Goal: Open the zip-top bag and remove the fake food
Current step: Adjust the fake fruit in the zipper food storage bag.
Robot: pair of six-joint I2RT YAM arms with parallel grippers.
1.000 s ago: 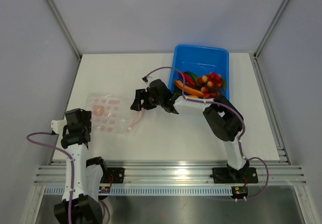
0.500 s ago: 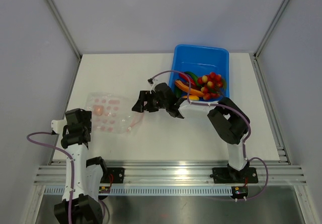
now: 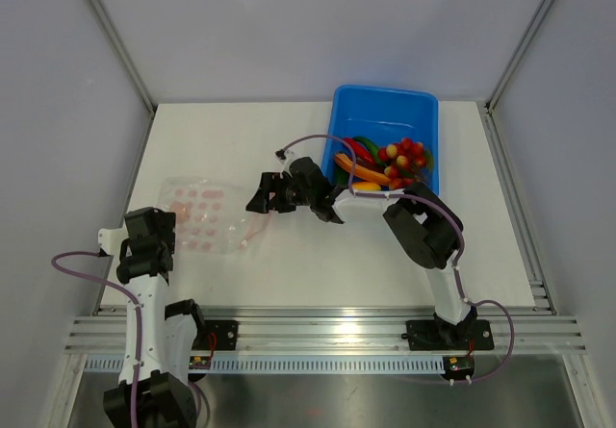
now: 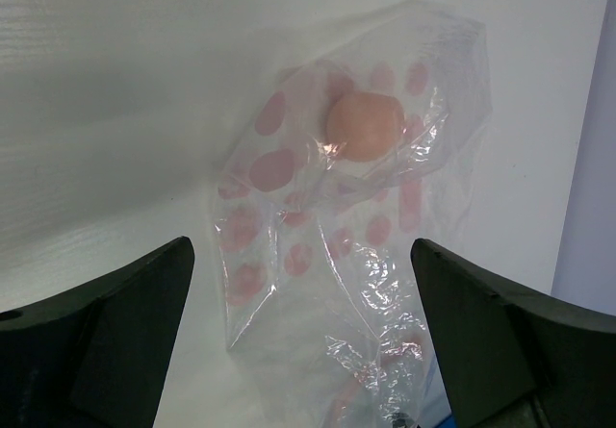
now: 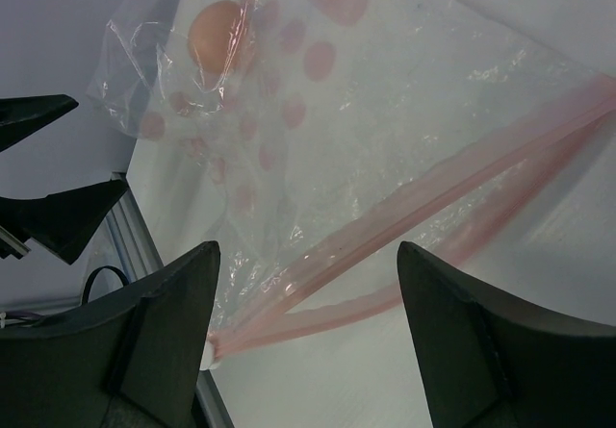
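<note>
The zip-top bag [image 3: 200, 218] lies on the white table at the left, clear with pink spots. Its pink zipper strip [image 5: 452, 173] is parted into two bands. A pale egg [image 4: 366, 127] sits inside the bag and also shows in the right wrist view [image 5: 217, 32]. My left gripper [image 3: 154, 222] is open at the bag's left edge, with the bag below and beyond its fingers [image 4: 300, 255]. My right gripper [image 3: 260, 197] is open and empty just right of the bag, with the zipper end between its fingers [image 5: 308, 250]. The other fake food [image 3: 385, 163] lies in the blue tub.
The blue tub [image 3: 385, 111] stands at the back right and holds a red grape bunch [image 3: 409, 154], orange pieces [image 3: 361, 173] and red and green pieces. The table's left edge and metal rail [image 3: 130, 207] run close to the bag.
The raised zipper end of the bag has dropped and the bag lies flatter and further left. My right gripper has shifted slightly left. The left arm has not moved.
</note>
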